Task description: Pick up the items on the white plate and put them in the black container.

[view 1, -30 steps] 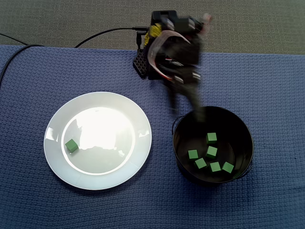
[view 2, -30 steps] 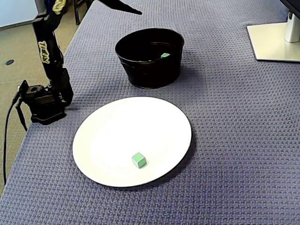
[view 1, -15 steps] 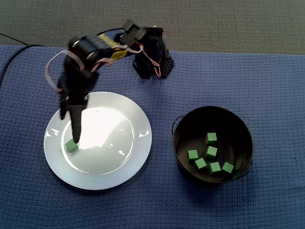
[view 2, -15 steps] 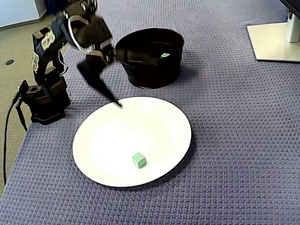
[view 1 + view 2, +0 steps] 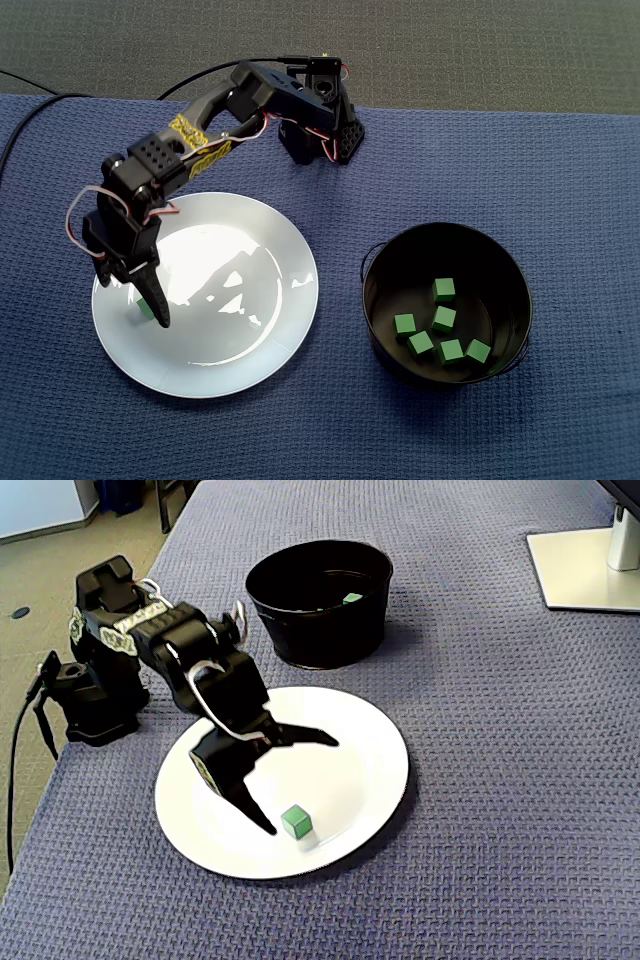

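Observation:
One green cube (image 5: 143, 312) (image 5: 295, 821) lies on the left part of the white plate (image 5: 285, 250) (image 5: 375, 745). My gripper (image 5: 150, 308) (image 5: 300, 785) is low over the plate and open, its jaws spread on either side of the cube. One fingertip (image 5: 268, 827) is close beside the cube, and the arm partly hides the cube in a fixed view from above. The black container (image 5: 505, 265) (image 5: 320, 635) stands apart from the plate and holds several green cubes (image 5: 440, 320).
The arm's base (image 5: 320, 130) (image 5: 95, 700) is at the cloth's edge with a cable (image 5: 200, 75) running off. A white monitor foot (image 5: 590, 570) stands at the far corner. Blue woven cloth (image 5: 560, 180) covers the table.
The arm swung from above the black container over to the plate and came down. The gripper now stands open around the green cube, which has not moved.

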Controlling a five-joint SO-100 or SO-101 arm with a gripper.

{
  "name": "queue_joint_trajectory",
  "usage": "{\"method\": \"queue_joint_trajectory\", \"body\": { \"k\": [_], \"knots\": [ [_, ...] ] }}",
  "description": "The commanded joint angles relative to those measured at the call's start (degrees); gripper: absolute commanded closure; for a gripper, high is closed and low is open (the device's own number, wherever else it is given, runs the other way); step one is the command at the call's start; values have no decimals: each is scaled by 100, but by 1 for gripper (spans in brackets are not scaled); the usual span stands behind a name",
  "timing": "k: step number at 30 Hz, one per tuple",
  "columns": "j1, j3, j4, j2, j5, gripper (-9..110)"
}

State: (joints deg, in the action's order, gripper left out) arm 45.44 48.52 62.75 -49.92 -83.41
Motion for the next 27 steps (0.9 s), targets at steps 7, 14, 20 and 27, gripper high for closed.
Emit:
{"method": "queue_joint_trajectory", "body": {
  "k": [7, 14, 20, 27],
  "knots": [
    [-272, 290, 439, -141, 281, 45],
    [-255, 439, 545, -9, 527, 47],
    [-79, 290, 290, 281, 738, 48],
    [-53, -9, 264, 554, 756, 56]
  ]
}}
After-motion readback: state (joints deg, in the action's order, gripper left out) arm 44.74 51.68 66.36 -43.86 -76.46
